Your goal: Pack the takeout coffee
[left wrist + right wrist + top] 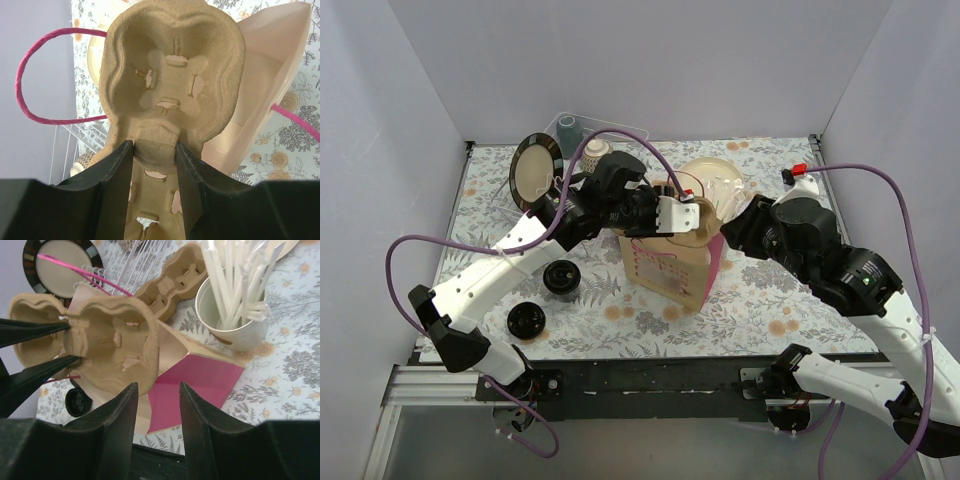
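Pinched between left fingers (154, 150) at its narrow waist: brown moulded-pulp cup carrier (170, 75), held above open pink-and-cream paper bag (670, 270). Partly open, gripping nothing, near bag: right fingers (157, 390). Upright on floral bench (770, 290), left of bag, well apart from both: black-lidded takeout coffee cup (561, 277).

The floral table (770, 290) carries a paper bag (660, 272) and a lidded cup (561, 277).
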`<state>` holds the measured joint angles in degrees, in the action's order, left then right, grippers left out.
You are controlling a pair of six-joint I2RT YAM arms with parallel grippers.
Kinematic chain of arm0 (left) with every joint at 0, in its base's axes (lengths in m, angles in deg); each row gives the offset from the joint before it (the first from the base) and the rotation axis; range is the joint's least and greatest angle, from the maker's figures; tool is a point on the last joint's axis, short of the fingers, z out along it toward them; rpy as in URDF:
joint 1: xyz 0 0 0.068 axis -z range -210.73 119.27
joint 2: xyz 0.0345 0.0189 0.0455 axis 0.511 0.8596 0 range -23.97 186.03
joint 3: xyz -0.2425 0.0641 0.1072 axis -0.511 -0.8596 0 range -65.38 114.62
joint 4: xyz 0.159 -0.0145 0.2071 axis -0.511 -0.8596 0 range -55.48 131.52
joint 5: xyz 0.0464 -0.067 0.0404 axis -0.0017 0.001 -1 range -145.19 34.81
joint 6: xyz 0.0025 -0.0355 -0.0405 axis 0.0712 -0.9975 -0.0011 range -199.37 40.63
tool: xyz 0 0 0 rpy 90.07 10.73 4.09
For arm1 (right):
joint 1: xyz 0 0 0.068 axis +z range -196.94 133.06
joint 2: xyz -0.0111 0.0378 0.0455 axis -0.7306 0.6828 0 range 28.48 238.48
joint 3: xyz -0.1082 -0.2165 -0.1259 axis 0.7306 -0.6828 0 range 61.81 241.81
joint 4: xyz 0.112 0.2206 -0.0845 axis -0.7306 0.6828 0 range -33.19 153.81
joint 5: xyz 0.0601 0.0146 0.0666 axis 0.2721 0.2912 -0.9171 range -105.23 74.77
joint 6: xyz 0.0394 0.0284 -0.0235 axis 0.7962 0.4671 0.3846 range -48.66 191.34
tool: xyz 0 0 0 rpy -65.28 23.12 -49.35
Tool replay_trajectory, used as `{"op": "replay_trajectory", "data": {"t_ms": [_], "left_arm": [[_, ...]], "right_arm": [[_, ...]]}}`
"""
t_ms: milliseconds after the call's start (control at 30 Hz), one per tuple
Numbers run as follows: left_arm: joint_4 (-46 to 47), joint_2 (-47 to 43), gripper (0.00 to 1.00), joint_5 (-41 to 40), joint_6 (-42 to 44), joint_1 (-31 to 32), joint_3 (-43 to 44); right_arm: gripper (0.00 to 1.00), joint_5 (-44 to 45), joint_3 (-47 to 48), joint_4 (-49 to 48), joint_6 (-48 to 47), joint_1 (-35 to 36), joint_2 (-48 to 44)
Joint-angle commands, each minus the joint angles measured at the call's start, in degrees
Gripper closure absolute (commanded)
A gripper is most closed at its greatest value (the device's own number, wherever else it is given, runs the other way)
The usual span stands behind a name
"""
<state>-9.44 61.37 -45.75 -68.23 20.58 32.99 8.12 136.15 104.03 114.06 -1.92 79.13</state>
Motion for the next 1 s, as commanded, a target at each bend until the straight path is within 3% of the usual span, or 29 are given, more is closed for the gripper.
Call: {"op": "replay_trajectory", "data": {"t_ms": [0, 367, 700, 767, 900, 967], "left_arm": [[-0.81, -2.11, 1.00, -0.03, 0.64, -0.51, 2.62], [-0.37, -1.49, 1.00, 1.29, 0.64, -0.51, 2.09], [-0.90, -1.23, 1.00, 2.61, 0.03, -0.51, 2.44], [-1.16, -1.32, 1.00, 3.22, -0.32, -0.51, 2.44], [-2.04, -1.23, 1.00, 4.72, -1.29, -0.51, 2.62], [-2.04, -1.23, 1.00, 5.33, -1.82, -0.42, 2.44]], "right_arm": [[0.54, -5.51, -0.52, -0.12, 3.50, -0.19, 1.20], [0.54, -7.71, -2.27, 2.53, 5.80, -0.19, 2.87], [0.63, -8.33, -0.61, 6.47, 6.59, -0.19, 5.77], [0.67, -7.54, 0.09, 8.14, 6.50, -0.19, 6.12], [0.93, -6.92, 0.80, 8.59, 5.62, -0.19, 6.04], [0.99, -7.71, 0.80, 7.63, 4.48, -0.10, 5.77]]}}
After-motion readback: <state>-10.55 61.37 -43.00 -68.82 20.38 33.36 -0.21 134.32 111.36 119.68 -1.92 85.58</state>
